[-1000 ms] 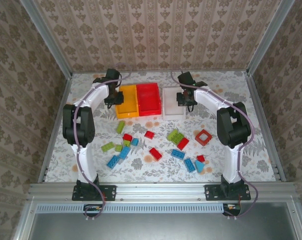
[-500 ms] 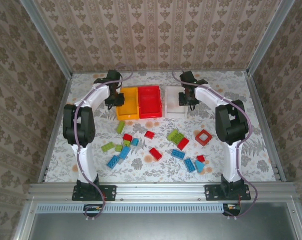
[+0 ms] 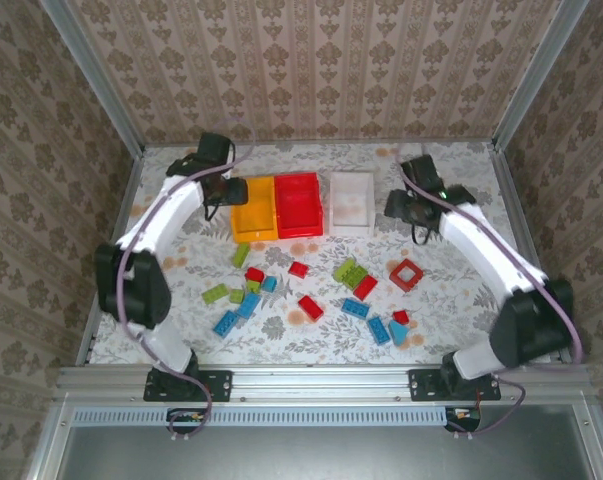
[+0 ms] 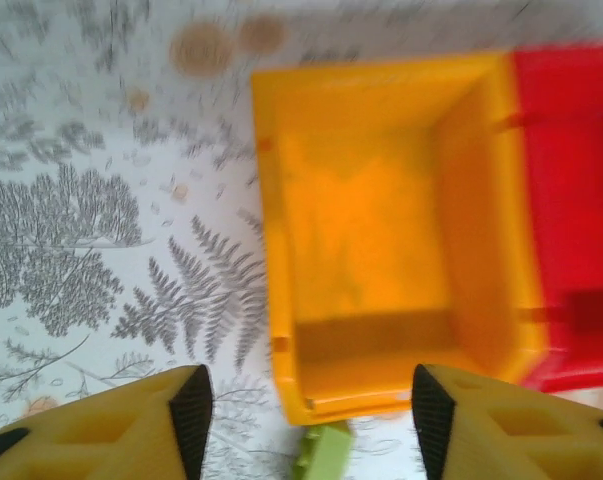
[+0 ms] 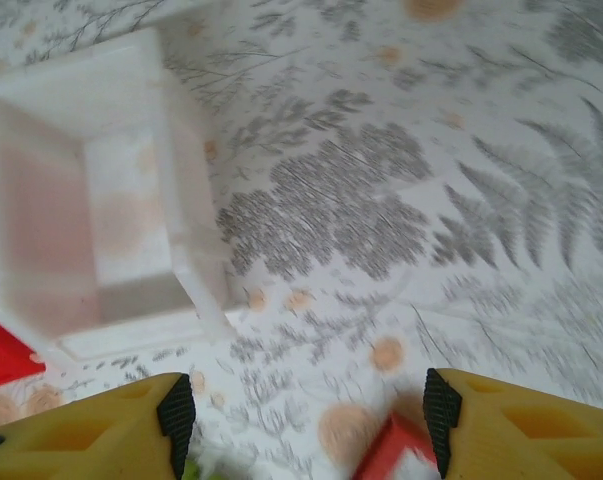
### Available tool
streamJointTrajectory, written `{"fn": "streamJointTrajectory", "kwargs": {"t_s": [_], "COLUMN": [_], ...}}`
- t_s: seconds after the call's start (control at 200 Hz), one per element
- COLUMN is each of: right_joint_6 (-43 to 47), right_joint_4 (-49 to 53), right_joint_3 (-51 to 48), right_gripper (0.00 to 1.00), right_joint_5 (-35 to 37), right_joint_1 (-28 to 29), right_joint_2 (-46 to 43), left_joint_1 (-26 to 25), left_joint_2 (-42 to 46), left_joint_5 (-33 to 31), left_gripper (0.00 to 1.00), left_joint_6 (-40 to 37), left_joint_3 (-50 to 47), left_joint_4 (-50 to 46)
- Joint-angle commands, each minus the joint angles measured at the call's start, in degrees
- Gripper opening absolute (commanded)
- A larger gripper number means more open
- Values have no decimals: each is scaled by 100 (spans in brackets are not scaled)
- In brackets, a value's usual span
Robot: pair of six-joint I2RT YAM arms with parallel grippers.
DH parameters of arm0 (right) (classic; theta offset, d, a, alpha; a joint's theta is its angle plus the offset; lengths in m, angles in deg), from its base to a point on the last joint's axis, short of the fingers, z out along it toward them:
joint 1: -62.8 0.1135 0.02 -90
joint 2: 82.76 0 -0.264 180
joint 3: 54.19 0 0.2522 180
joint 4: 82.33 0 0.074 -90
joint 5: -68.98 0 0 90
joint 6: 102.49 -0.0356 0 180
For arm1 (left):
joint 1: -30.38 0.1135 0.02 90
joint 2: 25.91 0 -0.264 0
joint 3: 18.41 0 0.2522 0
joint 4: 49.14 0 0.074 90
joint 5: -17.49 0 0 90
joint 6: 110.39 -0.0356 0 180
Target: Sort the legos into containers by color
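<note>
1. A floral-print tabletop (image 3: 311,165) in a wallpapered booth carries a yellow plastic bin (image 3: 253,208), a red plastic bin (image 3: 298,203) and a white plastic bin (image 3: 350,203), all apparently empty. The small studded bricks in red, blue and lime green (image 3: 356,307) lie loose on the cloth, unsorted.
2. The left gripper (image 4: 311,410) spreads its fingers wide with nothing held. The yellow bin's near wall sits just ahead of the fingertips, and a lime green brick (image 4: 326,455) lies on the cloth between them.
3. The right gripper (image 5: 308,420) is equally wide and bare. The white bin stands ahead of its left finger, and a corner of the hollow red square frame (image 5: 391,455) lies just inside its right finger.
4. Risk: the bricks crowd together, so fingers this wide could close on two colours at once.
5. Risk: the yellow and red bins touch, so a release slightly off-centre could drop a brick into the wrong one.
6. Risk: a finger clipping a bin wall could shove the light bin aside.
</note>
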Motion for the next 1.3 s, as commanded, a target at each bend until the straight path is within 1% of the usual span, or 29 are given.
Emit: {"fn": "streamJointTrajectory", "kwargs": {"t_s": [0.0, 0.015, 0.03, 0.08, 0.105, 0.13, 0.23, 0.3, 0.38, 0.495, 0.63, 0.7, 0.84, 0.96, 1.09, 1.165, 1.22, 1.295], "right_joint_6": [-1250, -1313, -1381, -1553, -1609, -1664, -1782, -1822, -1815, -1789, -1824, -1842, -1849, -1840, -1777, -1677, -1532, -1254], "right_joint_4": [223, 218, 221, 194, 143, 95, -182, -480, -894, -997, -1070, -1037, -979, -1107, -1223, -1175, -1051, -831], "right_joint_3": [-1141, -1272, -1391, -1773, -1942, -2093, -2585, -2841, -2990, -2978, -3008, -3018, -3074, -3131, -3068, -2925, -2710, -2229], "right_gripper": [65, 65, 65, 63, 62, 62, 59, 58, 57, 54, 47, 43, 38, 33, 22, 13, 8, 5], "right_joint_5": [146, 105, 63, -146, -286, -396, -774, -938, -1079, -1076, -1063, -1046, -986, -1023, -949, -822, -603, -221], "right_joint_1": [-128, -161, -200, -342, -401, -434, -448, -450, -455, -450, -450, -453, -451, -455, -451, -427, -324, -49], "right_joint_2": [-873, -995, -1109, -1408, -1514, -1595, -1618, -1499, -1305, -903, -653, -598, -610, -457, -336, -399, -499, -582], "left_joint_1": [-642, -697, -920, -1379, -1627, -1846, -2833, -3423, -3913, -4398, -4667, -4695, -4696, -4703, -4713, -4739, -4748, -4750], "left_joint_2": [1058, 1197, 1335, 1734, 1951, 2111, 2546, 2659, 2674, 2613, 2419, 2345, 2268, 2217, 2238, 2290, 2334, 2399], "left_joint_5": [566, 643, 689, 815, 795, 724, 371, 24, -290, -545, -658, -690, -721, -738, -772, -859, -935, -1093], "left_gripper": [69, 71, 74, 79, 83, 84, 84, 84, 83, 83, 82, 82, 81, 81, 80, 80, 80, 80], "left_joint_6": [508, 550, 620, 819, 907, 991, 1441, 1631, 1780, 1909, 1964, 1942, 1859, 1822, 1838, 1840, 1825, 1798], "left_joint_3": [-816, -969, -1106, -1565, -1788, -1968, -2576, -2830, -3009, -3185, -3107, -3040, -2898, -2830, -2858, -2850, -2814, -2731], "left_joint_4": [764, 866, 1032, 1519, 1722, 1874, 2412, 2543, 2636, 2800, 2793, 2778, 2740, 2687, 2678, 2653, 2606, 2464]}}
